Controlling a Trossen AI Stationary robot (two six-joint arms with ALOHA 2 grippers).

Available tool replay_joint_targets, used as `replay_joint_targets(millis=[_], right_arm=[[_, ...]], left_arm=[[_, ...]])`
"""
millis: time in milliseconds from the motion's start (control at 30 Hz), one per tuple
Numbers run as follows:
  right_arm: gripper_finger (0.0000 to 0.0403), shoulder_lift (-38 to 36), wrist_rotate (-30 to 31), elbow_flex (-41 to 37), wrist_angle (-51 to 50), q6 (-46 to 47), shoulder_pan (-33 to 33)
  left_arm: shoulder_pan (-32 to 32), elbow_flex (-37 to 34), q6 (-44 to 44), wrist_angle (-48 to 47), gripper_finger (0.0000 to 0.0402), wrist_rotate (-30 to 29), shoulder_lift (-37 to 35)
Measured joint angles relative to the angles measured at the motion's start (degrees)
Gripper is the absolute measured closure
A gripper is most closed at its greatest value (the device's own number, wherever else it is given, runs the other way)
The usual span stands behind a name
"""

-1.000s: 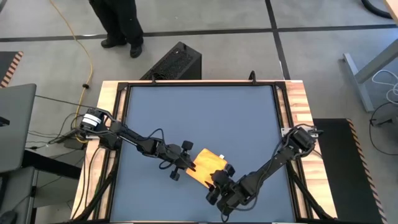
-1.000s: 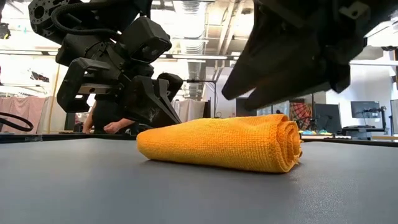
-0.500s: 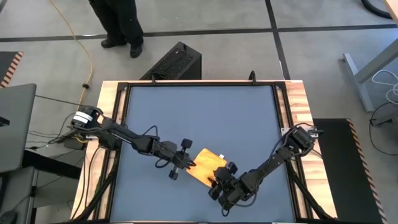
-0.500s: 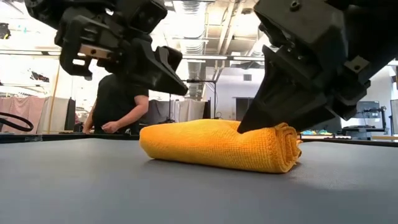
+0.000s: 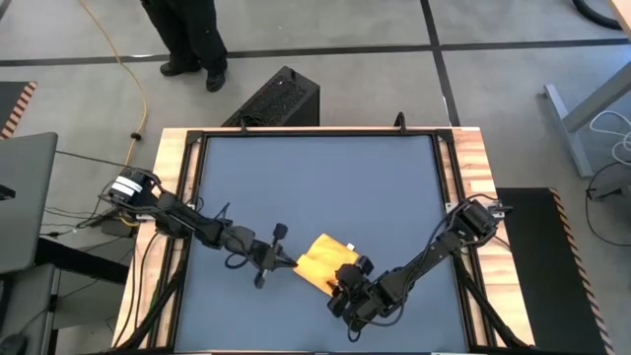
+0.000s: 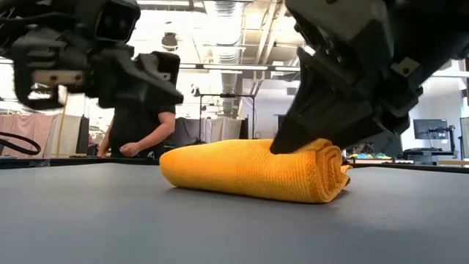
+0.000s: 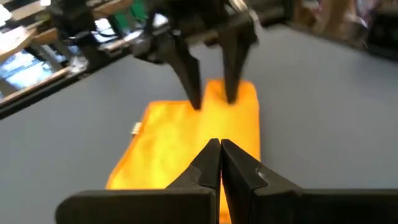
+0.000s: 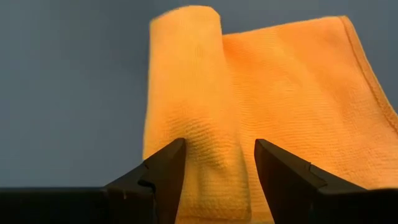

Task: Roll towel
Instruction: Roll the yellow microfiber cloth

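Observation:
The yellow towel (image 5: 320,261) lies on the grey table near its front edge. It is partly rolled: the roll (image 8: 186,93) is along its near left side and the flat part (image 8: 305,93) lies beyond. Its white tag (image 7: 135,129) is at one edge. My right gripper (image 8: 217,162) is open, with its fingers down on the roll (image 6: 315,165). My left gripper (image 7: 219,152) is shut and empty. It hovers just left of the towel (image 6: 242,165), clear of it. My right gripper stands open on the rolled side of the towel (image 7: 224,102) and comes at it slanting down from the table's near right. Its two fingertips (image 7: 194,93) are set across the roll, one toward each side. The towel lies on the table.
A person (image 6: 139,132) stands beyond the table's far edge and also shows in the high view (image 5: 187,39). A black box (image 5: 281,99) sits on the floor behind the table. The grey mat (image 5: 315,177) stretches to the far side inside the wooden frame.
My left gripper has drawn back from the towel toward the table's left edge. My right gripper has come down from above the roll onto it. The roll has shifted slightly toward the flat part.

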Motion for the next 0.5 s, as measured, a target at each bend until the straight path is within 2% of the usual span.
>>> replay_joint_targets(millis=[133,367,500], right_arm=[[0.0185,0.0,-0.53,0.66,-0.07,-0.04,-0.24],[0.0185,0.0,-1.48,0.66,-0.2,-0.27,-1.09],[0.0185,0.0,-2.11,0.66,-0.18,-0.9,-1.16]], left_arm=[[-0.02,2.04,4.89,-7.66,0.0371,3.51,0.02],[0.51,7.56,6.56,-13.67,0.0289,3.57,0.02],[1.12,10.0,5.34,-19.24,0.0257,3.83,1.58]])
